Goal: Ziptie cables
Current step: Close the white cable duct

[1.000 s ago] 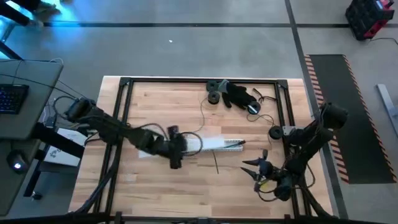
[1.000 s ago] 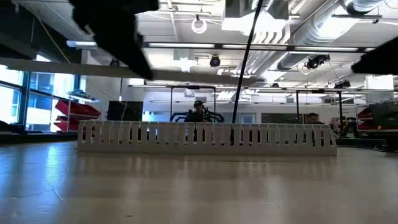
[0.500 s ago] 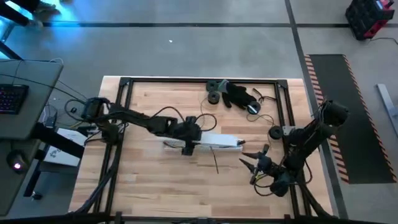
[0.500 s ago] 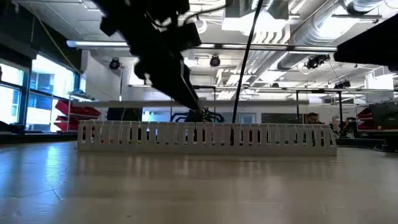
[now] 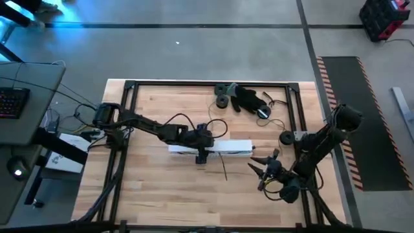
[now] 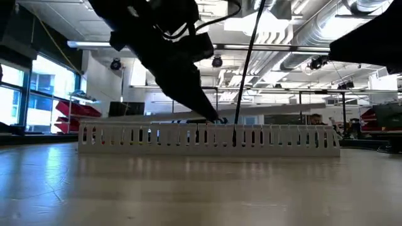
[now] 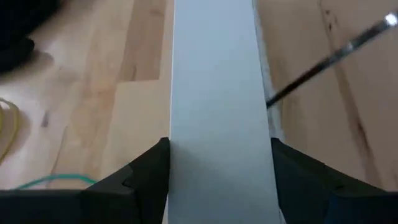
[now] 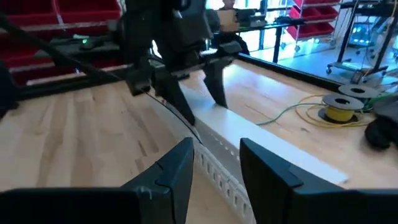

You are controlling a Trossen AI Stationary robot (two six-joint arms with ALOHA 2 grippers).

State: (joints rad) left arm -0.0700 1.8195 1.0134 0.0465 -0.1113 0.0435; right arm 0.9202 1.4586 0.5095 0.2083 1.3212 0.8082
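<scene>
**Pincer straddling the white duct while the wires stay out of sight**

Left pincer (image 5: pixel 202 155) is hanging over the middle of the desk (image 5: pixel 162 194), its two fingers (image 7: pixel 140 180) spread wide and standing on either side of the white duct (image 5: pixel 223 147). The left wrist view is showing the duct's flat top running between the fingers with no gap at either edge, so it appears to be clamped; this looks like steadying the duct, probably so the wiring can be handled against a fixed channel.

Right pincer (image 5: pixel 262 171) is waiting near the desk's right edge, fingers apart and pointing left toward the duct, likely poised to help now that the duct is being held.

A thin dark strip (image 5: pixel 224 169), possibly a ziptie, is sticking up and out from the duct's near side, between the two arms and within reach of either.

Of the cables, no loose bundle is showing clearly. Only thin yellow and green strands (image 7: pixel 37 180) are trailing on the wood beside the duct, and a yellow spool (image 8: pixel 339 112) is sitting farther off. Black round parts (image 5: pixel 242 98) are resting at the far edge.
</scene>
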